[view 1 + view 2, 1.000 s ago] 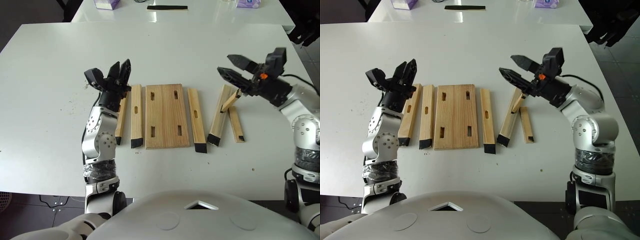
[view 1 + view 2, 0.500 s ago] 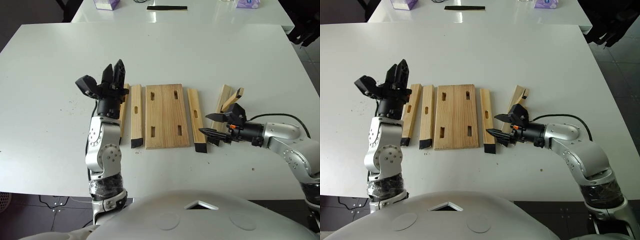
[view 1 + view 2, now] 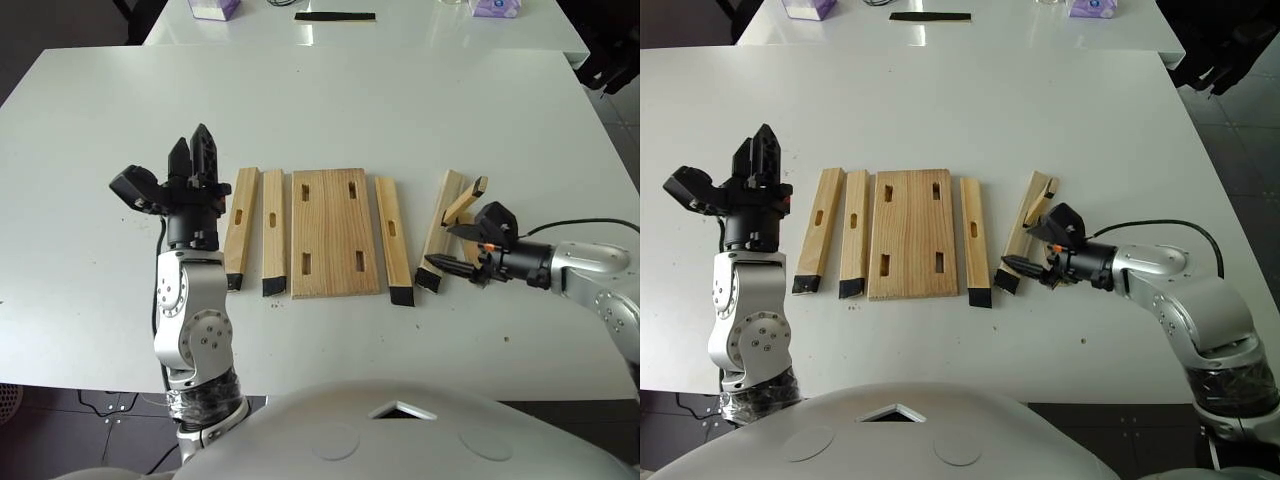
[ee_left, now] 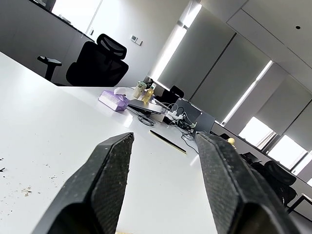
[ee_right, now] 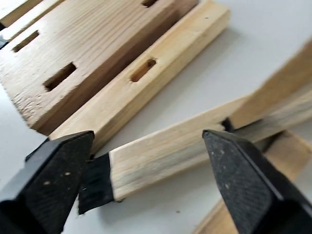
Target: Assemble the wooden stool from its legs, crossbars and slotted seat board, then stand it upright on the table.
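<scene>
Seat board central on table, legs on both sides.
Left gripper raised, fingers apart; right gripper spread about right leg near end.

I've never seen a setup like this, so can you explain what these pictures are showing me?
This is a humanoid robot with two arms, each ending in a two-fingered claw. Two pictures look down from its head; the other two come from cameras on its wrists. On the white table lie a slotted seat board, four black-tipped legs and short crossbars at the right. The left claw is raised and open, left of the parts. The right claw is low and open, its fingers either side of the rightmost leg near its black end. Nothing is held.
</scene>
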You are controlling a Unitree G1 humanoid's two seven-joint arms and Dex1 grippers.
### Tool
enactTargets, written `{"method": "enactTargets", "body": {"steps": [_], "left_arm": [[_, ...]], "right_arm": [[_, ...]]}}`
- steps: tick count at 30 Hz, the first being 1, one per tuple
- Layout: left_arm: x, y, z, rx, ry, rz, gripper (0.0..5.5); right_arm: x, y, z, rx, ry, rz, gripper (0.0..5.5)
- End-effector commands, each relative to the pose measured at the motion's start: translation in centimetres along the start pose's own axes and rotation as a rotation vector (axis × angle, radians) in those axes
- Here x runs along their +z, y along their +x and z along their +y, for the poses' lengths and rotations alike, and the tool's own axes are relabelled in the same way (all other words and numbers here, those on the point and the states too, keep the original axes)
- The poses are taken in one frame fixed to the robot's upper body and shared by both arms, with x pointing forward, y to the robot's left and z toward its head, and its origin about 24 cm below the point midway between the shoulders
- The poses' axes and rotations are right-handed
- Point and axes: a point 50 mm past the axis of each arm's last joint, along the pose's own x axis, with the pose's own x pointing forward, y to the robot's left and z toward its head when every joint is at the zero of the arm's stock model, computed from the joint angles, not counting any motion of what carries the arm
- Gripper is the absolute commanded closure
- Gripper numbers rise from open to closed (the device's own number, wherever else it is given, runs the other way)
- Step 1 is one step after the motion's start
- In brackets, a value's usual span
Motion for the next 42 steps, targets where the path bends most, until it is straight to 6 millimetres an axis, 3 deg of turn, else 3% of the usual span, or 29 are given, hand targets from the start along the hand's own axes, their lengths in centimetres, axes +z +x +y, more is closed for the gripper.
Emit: {"method": "enactTargets", "body": {"steps": [1, 10, 16, 27, 33, 42], "left_arm": [[-0.2, 0.6, 0.1, -0.005, 0.020, 0.008, 3.14], [-0.4, 0.4, 0.8, -0.012, 0.042, 0.049, 3.14], [-0.9, 1.1, 0.7, -0.031, 0.041, 0.067, 3.14], [-1.5, 1.2, 0.8, -0.049, 0.043, 0.093, 3.14], [-1.9, 0.9, 0.8, -0.044, 0.046, 0.105, 3.14], [-1.7, 0.3, 1.3, -0.016, 0.058, 0.107, 3.14]], "right_arm": [[-0.5, 0.6, -0.9, -0.085, 0.020, 0.044, 1.40], [-1.6, 0.7, -0.7, -0.091, 0.113, 0.074, 1.40], [-1.8, 2.5, -0.6, -0.079, 0.134, 0.074, 1.40], [-0.9, 3.8, -2.8, -0.154, 0.139, 0.063, 1.40], [-1.9, 3.9, -1.1, -0.119, 0.099, 0.098, 1.40], [-4.1, 2.7, 0.5, -0.228, 0.084, 0.121, 1.40]]}}
